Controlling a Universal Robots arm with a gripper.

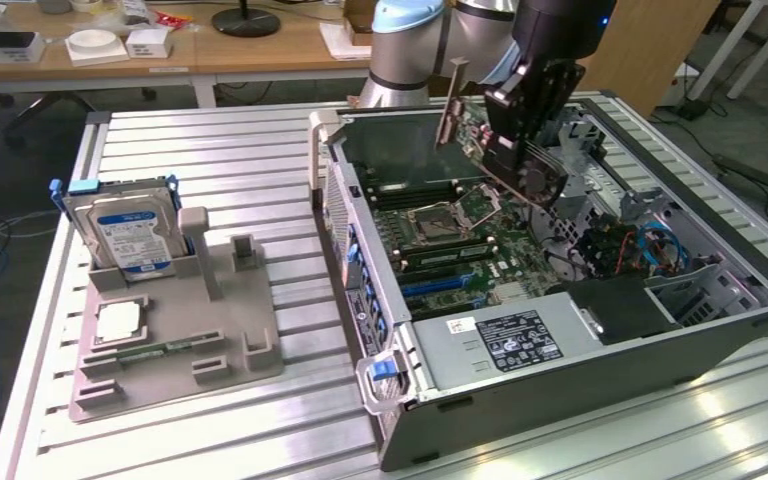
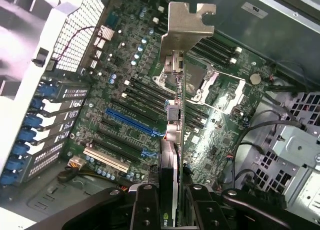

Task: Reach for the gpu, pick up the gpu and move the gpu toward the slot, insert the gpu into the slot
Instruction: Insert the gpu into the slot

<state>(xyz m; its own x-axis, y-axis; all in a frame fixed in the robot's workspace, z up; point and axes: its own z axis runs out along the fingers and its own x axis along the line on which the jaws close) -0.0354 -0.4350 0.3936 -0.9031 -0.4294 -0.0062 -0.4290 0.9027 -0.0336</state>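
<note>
The gpu (image 1: 524, 165), a green card with a black cooler and a silver end bracket (image 2: 184, 27), hangs tilted above the motherboard inside the open computer case (image 1: 398, 400). My gripper (image 1: 528, 120) is shut on the gpu, and both black fingers (image 2: 145, 210) clamp the card's faces in the wrist view, where the gpu (image 2: 172, 140) appears edge-on. The long blue slot (image 2: 131, 123) lies on the board below the card and a little to one side of it, apart from it. In the exterior view the blue slot (image 1: 440, 285) sits nearer the case's rear end.
A grey tray (image 1: 224, 330) at the exterior view's left holds a blue-labelled hard drive (image 1: 128, 232), a processor chip (image 1: 120, 320) and a memory stick (image 1: 157, 351). In the case are the CPU socket (image 1: 435, 222), a power supply (image 1: 518, 342), cables (image 1: 624, 250) and blue bay latches (image 2: 30, 122).
</note>
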